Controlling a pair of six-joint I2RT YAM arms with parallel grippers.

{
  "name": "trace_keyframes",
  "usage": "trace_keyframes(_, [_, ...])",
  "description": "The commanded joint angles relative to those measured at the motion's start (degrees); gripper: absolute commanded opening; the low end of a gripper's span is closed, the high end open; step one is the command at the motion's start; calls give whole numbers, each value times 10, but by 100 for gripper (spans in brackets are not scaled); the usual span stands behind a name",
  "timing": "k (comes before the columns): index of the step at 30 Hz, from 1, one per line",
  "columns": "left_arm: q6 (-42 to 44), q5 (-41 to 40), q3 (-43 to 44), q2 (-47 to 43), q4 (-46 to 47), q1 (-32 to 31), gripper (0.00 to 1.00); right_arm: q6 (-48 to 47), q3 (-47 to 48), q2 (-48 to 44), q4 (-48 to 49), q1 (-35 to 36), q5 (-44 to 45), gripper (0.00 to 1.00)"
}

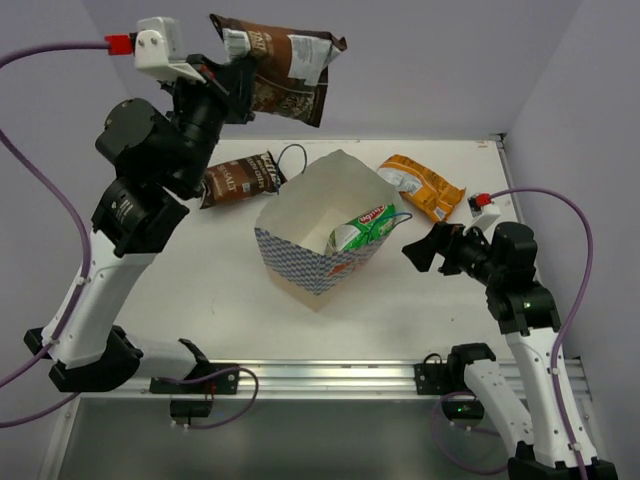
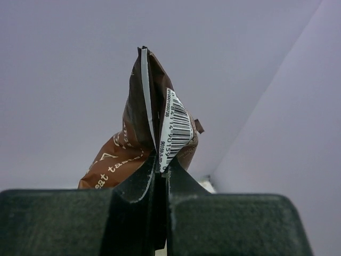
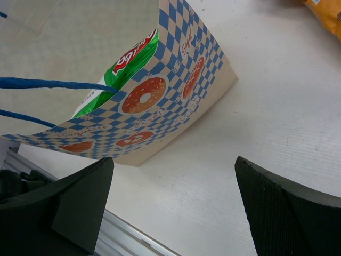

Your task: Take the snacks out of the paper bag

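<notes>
Paper bag (image 1: 300, 215) stands at the middle of the surface, green-and-white packet (image 1: 362, 228) inside, the right gripper (image 1: 422, 248) spread wide beside it. The left gripper (image 2: 160, 165) pinches a dark brown packet (image 1: 285, 70) high above the far-left corner.

Left gripper (image 1: 236, 48) pinches a dark brown packet (image 1: 288, 70) high above the table (image 1: 220, 290). Green-and-white packet (image 1: 360, 232) sits in the paper bag (image 1: 290, 250); second brown packet (image 1: 240, 180) and orange packet (image 1: 425, 187) lie on the table behind it.
</notes>
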Motion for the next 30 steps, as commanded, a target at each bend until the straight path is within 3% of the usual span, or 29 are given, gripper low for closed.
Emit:
trace_keyframes(1, [46,-77,-24,-5,185,20,0,-10,19,-1,17,3,8,99])
trace_keyframes(7, [56,-122,1,37,213,103,0,-12,22,-3,16,3,13,99])
trace_keyframes(13, [77,-148,15,76,156,154,0,-13,18,-5,14,3,13,99])
trace_keyframes(23, [-55,-109,-199,19,22,184,0,-9,11,-3,18,3,1,99])
trace_keyframes(30, [-102,-57,-339,-41,-50,206,0,-7,5,-6,20,4,-4,99])
